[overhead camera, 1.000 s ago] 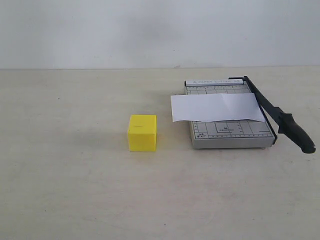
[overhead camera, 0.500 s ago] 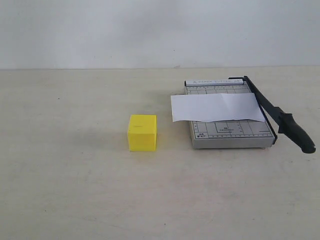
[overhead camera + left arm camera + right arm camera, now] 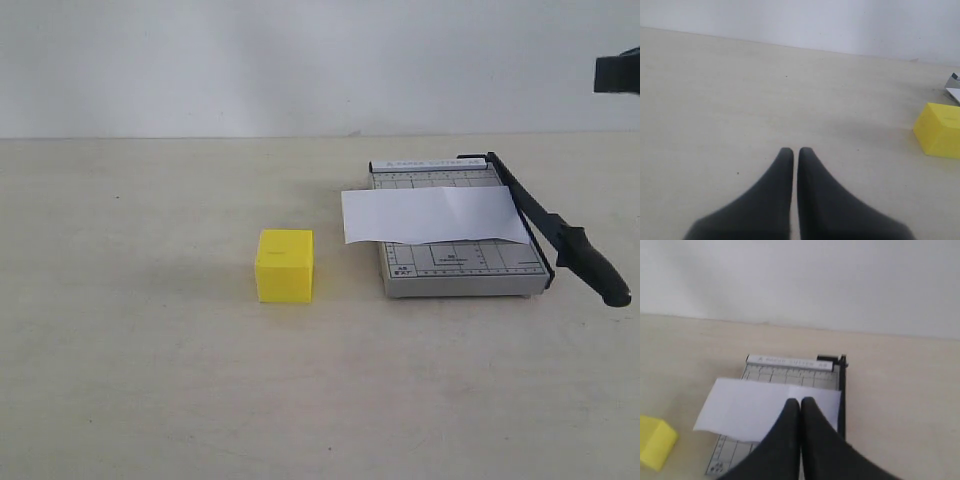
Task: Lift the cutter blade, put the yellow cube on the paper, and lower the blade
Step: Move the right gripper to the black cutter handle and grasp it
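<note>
1. Nearest the exterior camera, the yellow cube stands on the table. It is left of the cutter and apart from it, with nothing touching it.
2. Behind it and to its right, the grey cutter base carries the paper. The sheet lies across the base, and its left end overhangs the edge towards the cube.
3. The cutter blade lies lowered along the base's right edge. Its thick handle juts past the front corner.
4. Only the wrist views show the fingers. The left gripper has its fingers pressed together and empty. It is low over bare table, and the cube sits well off to one side.
5. The right gripper is likewise closed on nothing. Its tips show against the paper, beside the blade.
6. Farthest back, the exterior view catches only a black piece of the right arm, high against the wall.
</note>
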Controlling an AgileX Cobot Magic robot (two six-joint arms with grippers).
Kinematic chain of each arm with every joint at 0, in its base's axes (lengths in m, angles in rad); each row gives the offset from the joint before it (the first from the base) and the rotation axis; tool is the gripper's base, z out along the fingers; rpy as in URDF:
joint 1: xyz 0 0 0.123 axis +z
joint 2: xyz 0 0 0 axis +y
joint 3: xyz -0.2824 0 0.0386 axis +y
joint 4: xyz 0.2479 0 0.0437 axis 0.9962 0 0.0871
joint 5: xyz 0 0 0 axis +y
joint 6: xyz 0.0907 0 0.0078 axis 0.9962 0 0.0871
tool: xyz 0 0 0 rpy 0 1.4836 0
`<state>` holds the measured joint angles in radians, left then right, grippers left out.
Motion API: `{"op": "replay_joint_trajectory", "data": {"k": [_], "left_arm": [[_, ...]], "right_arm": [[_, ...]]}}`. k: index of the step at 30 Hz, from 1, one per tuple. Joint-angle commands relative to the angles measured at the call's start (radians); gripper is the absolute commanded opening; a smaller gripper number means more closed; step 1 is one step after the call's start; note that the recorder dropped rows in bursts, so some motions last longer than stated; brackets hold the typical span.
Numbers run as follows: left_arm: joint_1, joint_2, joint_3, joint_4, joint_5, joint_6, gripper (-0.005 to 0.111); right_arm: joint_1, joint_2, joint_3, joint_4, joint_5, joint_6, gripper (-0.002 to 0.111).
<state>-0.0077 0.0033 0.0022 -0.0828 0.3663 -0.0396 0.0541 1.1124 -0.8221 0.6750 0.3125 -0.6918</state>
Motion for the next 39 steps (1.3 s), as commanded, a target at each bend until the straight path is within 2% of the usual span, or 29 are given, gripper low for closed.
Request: {"op": "replay_joint_trajectory", "data": {"k": [1, 4, 5, 8, 10, 21, 36, 39], "left_arm": [[0.003, -0.003, -0.002, -0.004, -0.007, -0.004, 0.004], [0.003, -0.003, -0.002, -0.004, -0.007, -0.004, 0.004], [0.003, -0.003, -0.002, -0.004, -0.007, -0.004, 0.004], [0.003, -0.003, -0.002, -0.004, -0.007, -0.004, 0.004], [0.003, -0.003, -0.002, -0.004, -0.007, -0.004, 0.004], [0.003, -0.003, -0.002, -0.004, -0.007, -0.004, 0.004], [0.003, -0.003, -0.002, -0.004, -0.007, -0.004, 0.004], [0.003, -0.003, -0.002, -0.004, -0.007, -0.004, 0.004]], "right_arm": [[-0.027, 0.068, -0.065, -0.25, 0.214, 0.233, 0.005], [-0.027, 0.076, -0.069, -0.432, 0.23, 0.33, 0.02], [-0.025, 0.076, -0.069, -0.466, 0.24, 0.34, 0.03], [-0.025, 0.076, -0.069, -0.48, 0.245, 0.365, 0.051], [-0.025, 0.076, -0.069, -0.48, 0.25, 0.401, 0.059], [-0.025, 0.175, -0.018, -0.562, 0.257, 0.522, 0.059], [-0.023, 0.315, -0.018, -0.547, 0.34, 0.536, 0.059], [-0.023, 0.316, -0.018, -0.543, 0.355, 0.536, 0.054]]}}
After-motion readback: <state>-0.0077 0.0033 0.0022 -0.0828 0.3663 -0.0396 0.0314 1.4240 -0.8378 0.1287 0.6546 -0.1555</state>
